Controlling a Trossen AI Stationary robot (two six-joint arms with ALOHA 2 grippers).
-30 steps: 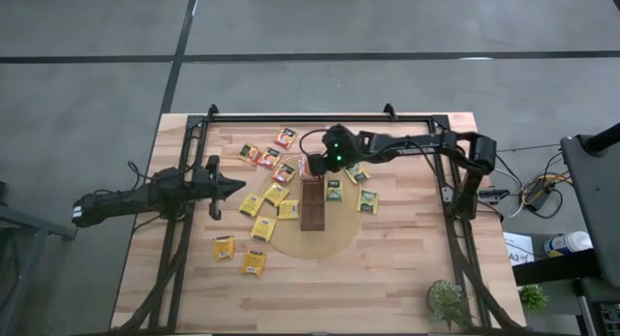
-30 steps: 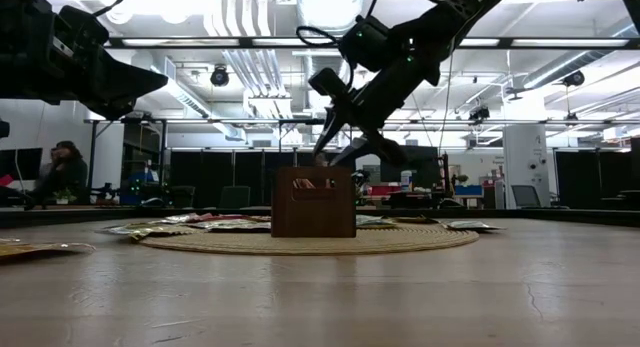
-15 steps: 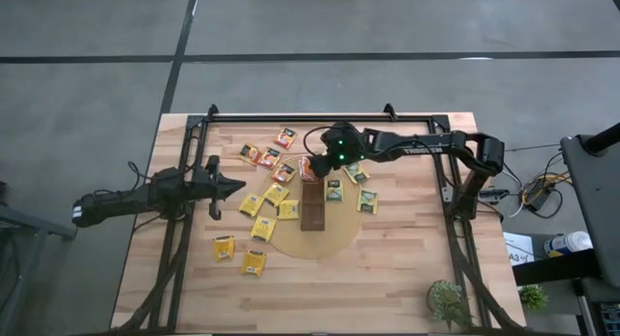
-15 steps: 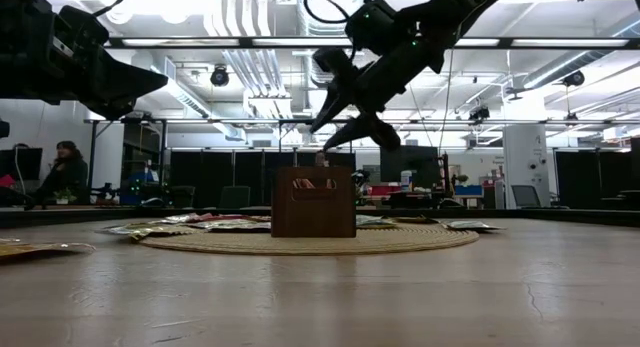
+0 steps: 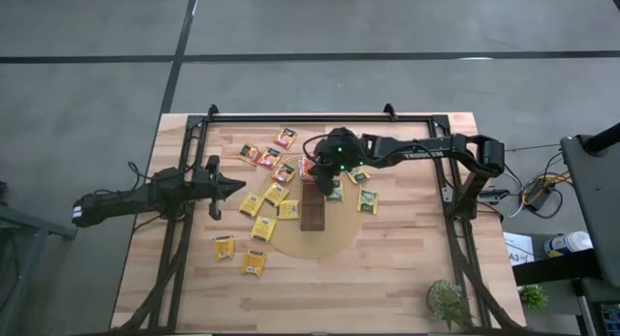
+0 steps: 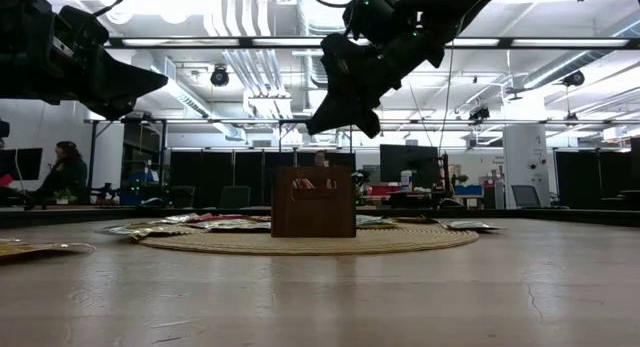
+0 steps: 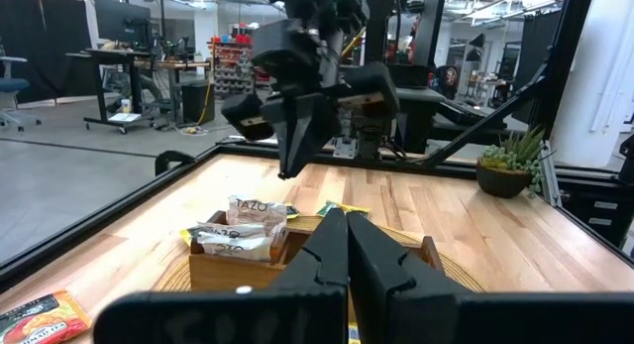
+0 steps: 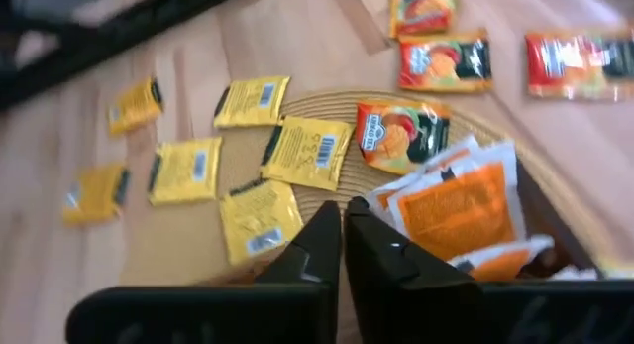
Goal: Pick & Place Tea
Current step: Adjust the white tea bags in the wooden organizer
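Now we see the right claw (image 5: 312, 177) together, empty, above the tray (image 5: 312, 210) mid-desk; left claw (image 5: 235, 188) together near the desk's left edge.

The right tool (image 5: 312, 171), fingers pressed together, hangs above the far end of the long dark-brown wooden tray (image 5: 313, 208), blocking entry from overhead there. The tray's near end lies uncovered. Yellow and orange paper tea sachets (image 5: 276, 194) crowd the round tan woven disc (image 5: 334, 241) on both sides of the tray (a few overlap its rim). The left tool (image 5: 238, 187), also closed, waits near the sachets. The pale wooden surface (image 5: 387, 278) along the near edge lies open, apart from a small green potted plant (image 5: 448, 301) at its right corner.
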